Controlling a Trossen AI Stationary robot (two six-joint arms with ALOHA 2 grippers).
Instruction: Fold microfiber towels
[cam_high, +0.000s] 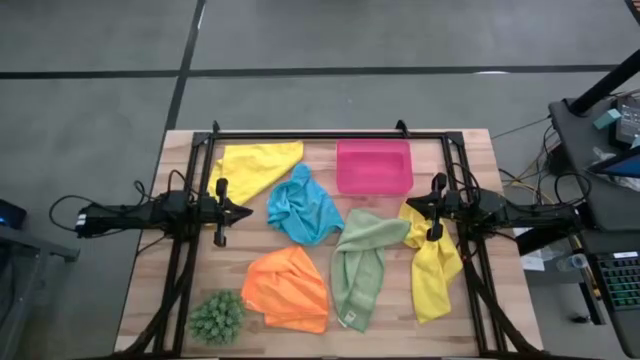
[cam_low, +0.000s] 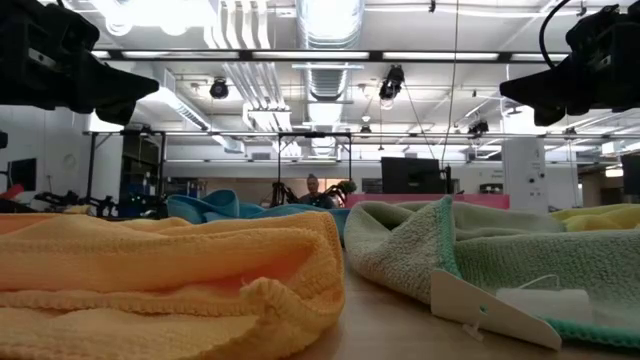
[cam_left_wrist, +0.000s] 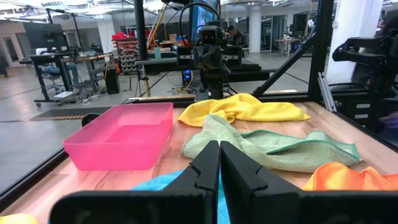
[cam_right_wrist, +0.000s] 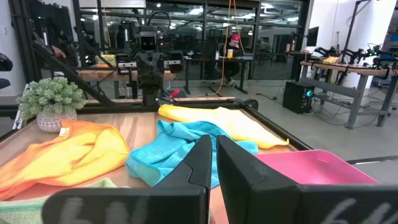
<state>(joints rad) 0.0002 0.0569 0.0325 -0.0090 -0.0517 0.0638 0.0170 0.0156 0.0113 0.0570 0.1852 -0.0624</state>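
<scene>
Orange towel (cam_low: 170, 270) fills low view's front, w/ sage towel (cam_low: 480, 250) overlapping nearby. Left gripper (cam_high: 245, 211) and right gripper (cam_high: 408, 208): jaws together, holding nothing. Risk: grabbing two cloths at once.

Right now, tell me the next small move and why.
Probably open the left gripper and lower it toward the turquoise towel just ahead. Both grippers, the right gripper too, sit shut and raised, holding nothing, and all five towels lie crumpled.

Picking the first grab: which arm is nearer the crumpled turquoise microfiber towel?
Left. The left pincer hangs just beside the crumpled turquoise microfiber towel; the right pincer sits past the sage green towel.
</scene>
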